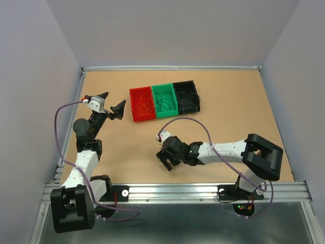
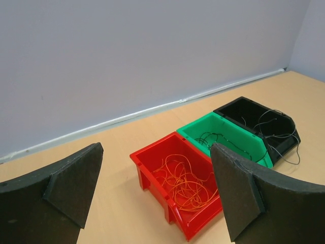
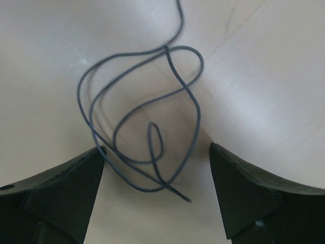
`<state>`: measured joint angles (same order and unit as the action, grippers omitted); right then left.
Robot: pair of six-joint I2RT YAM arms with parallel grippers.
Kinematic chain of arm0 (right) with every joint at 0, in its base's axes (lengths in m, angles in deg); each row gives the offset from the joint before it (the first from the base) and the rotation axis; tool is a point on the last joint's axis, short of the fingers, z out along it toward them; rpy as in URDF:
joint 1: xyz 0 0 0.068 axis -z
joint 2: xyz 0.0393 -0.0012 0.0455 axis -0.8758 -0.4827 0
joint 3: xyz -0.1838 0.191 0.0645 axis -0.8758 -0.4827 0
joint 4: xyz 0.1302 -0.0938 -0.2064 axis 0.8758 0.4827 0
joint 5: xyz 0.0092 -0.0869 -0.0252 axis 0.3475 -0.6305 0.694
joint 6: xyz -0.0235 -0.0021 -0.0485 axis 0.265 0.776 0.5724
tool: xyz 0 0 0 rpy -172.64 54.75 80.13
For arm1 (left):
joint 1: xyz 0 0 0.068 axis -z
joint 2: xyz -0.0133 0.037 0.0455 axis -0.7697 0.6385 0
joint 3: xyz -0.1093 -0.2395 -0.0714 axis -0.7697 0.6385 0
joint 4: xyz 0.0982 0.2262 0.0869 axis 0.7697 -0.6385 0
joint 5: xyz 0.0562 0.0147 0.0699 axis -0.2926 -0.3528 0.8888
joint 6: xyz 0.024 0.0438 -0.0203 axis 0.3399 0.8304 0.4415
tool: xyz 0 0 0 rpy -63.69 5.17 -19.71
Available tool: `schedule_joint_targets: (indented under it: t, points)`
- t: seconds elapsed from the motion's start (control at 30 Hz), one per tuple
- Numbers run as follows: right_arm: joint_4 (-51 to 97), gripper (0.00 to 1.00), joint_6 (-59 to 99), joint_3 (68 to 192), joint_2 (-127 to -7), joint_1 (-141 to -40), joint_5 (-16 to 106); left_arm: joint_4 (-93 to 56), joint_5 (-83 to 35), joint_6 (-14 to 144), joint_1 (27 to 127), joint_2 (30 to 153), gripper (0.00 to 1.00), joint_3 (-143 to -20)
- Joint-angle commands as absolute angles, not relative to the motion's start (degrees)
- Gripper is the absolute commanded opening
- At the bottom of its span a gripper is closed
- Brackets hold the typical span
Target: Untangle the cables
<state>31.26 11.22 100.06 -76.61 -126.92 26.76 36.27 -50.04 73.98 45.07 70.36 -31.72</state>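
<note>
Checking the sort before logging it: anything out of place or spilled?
One dark grey cable lies curled on the bare table, outside every bin, framed by the open right pincer. Thin black cables also hang over the black bin rim.

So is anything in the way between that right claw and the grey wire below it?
Nothing visible. The grey wire lies on the table, framed between the open fingers of the right gripper.

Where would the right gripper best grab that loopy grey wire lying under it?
Pinch the grey wire where its loops cross and bunch, near the lower middle, coming straight down from above. It lies flat on the table, and the open right gripper straddles that bunch.
</note>
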Motion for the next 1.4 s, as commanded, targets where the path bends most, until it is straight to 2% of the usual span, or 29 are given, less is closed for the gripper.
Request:
schedule_joint_targets:
  t: [0.0, 0.03, 0.07, 0.17, 0.2, 0.23, 0.27, 0.37, 0.5, 0.67, 0.8, 0.9, 1.07, 1.27, 1.37]
  points:
    - [34.5, 0.90, 11.8, 106.1, -81.4, -128.3, 26.6, 38.9, -50.9, 74.8, 45.4, 70.2, 0.99, -34.1]
    - [34.7, 0.90, 12.1, 106.6, -82.3, -128.4, 26.5, 38.7, -50.8, 74.8, 45.3, 70.4, 0.99, -34.0]
    - [34.8, 0.84, 12.8, 107.3, -83.3, -128.6, 26.4, 38.7, -50.8, 74.8, 45.3, 70.3, 0.99, -34.1]
    - [35.0, 0.60, 13.5, 109.0, -84.1, -128.7, 25.6, 38.7, -50.8, 74.9, 45.4, 70.4, 0.99, -34.2]
    - [35.2, 0.50, 13.6, 109.3, -84.5, -128.8, 25.0, 38.6, -50.8, 74.9, 45.4, 70.4, 0.99, -34.2]
    - [35.1, 0.46, 13.8, 109.7, -84.5, -128.8, 24.0, 38.6, -50.9, 74.9, 45.4, 70.4, 0.99, -34.2]
    - [35.0, 0.31, 14.5, 109.8, -83.9, -128.8, 23.6, 38.6, -50.9, 74.9, 45.5, 70.4, 0.99, -34.2]
    - [33.7, 0.00, 14.6, 109.0, -81.3, -128.8, 19.7, 38.6, -50.9, 74.9, 45.4, 70.4, 0.99, -34.2]
    - [29.3, 0.01, 14.4, 104.6, -74.0, -128.8, 16.2, 38.6, -51.1, 74.9, 45.5, 70.5, 0.99, -34.2]
    - [24.0, 0.01, 11.6, 99.6, -62.4, -126.5, 0.4, 38.6, -51.6, 75.0, 45.5, 71.2, 0.99, -34.4]
    - [18.5, 0.01, 12.6, 97.8, -55.7, -119.0, -1.4, 38.6, -51.5, 75.0, 45.6, 71.4, 0.99, -34.4]
    - [15.5, 0.00, 14.9, 99.4, -54.4, -110.3, 5.6, 38.6, -51.5, 75.3, 45.8, 71.8, 0.99, -34.4]
    - [15.1, 0.01, 18.0, 108.1, -62.3, -102.1, 11.1, 38.6, -51.4, 75.6, 45.9, 72.9, 0.99, -34.8]
    - [14.4, 0.01, 17.8, 121.7, -78.9, -89.8, 22.5, 38.3, -51.1, 76.1, 46.3, 72.6, 0.99, -34.7]
    - [14.4, 0.01, 18.2, 130.5, -87.8, -88.2, 23.2, 38.2, -51.1, 76.0, 46.5, 73.0, 0.99, -34.6]
